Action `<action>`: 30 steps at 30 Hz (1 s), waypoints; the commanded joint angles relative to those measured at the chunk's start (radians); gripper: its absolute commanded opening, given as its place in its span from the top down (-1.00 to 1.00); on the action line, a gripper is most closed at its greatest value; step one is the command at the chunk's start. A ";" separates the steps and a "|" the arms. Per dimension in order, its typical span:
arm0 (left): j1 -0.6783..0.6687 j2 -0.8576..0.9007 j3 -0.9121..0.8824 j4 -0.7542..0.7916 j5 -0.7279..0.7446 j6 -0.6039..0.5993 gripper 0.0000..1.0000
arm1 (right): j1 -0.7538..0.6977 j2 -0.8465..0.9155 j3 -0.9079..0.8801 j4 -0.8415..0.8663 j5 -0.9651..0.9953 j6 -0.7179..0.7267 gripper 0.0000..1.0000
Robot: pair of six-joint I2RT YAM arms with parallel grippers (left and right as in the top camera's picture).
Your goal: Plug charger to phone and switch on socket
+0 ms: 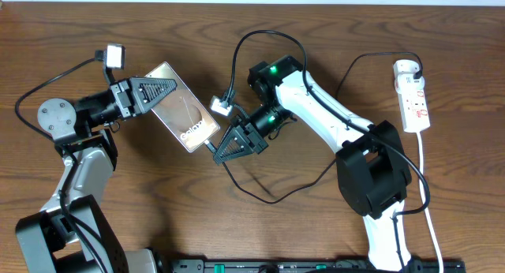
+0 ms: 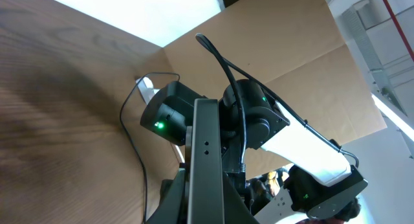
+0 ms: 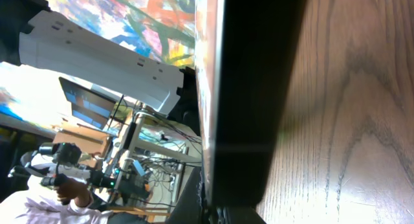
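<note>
Phone (image 1: 183,109) is held angled in the air above the left half of the table (image 1: 87,20), screen up, with the "Galaxy" end pointing toward your right arm. It is not lying on the table; your left gripper holds it up. Your left gripper (image 1: 170,87) is clamped over the phone's far, upper-left end. This looks like a brace, so the phone cannot slide away when the plug is pushed in from the other side, and it leaves the port end free.

Your right gripper (image 1: 221,151) has its tips right at that free lower-right end, and it appears closed narrowly on the plug tip of the charger (image 1: 260,196). The cable trails out below it in a slack loop, so nothing tugs on the plug. In the right wrist view the phone's dark edge fills the frame and the port is hidden, so you cannot tell whether the plug is seated yet.

The socket (image 1: 413,99) lies well apart at the right edge, untouched. It is probably there for the right arm to reach once the plug is in. The state of its switch is too small to read.
</note>
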 commanded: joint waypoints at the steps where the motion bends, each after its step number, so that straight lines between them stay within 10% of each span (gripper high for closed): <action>1: -0.031 -0.016 0.038 0.012 -0.016 0.006 0.86 | 0.001 0.013 -0.001 0.009 -0.060 -0.005 0.98; 30: 0.057 -0.016 0.038 0.027 -0.016 0.010 0.86 | -0.006 0.013 -0.001 -0.050 0.008 -0.002 0.98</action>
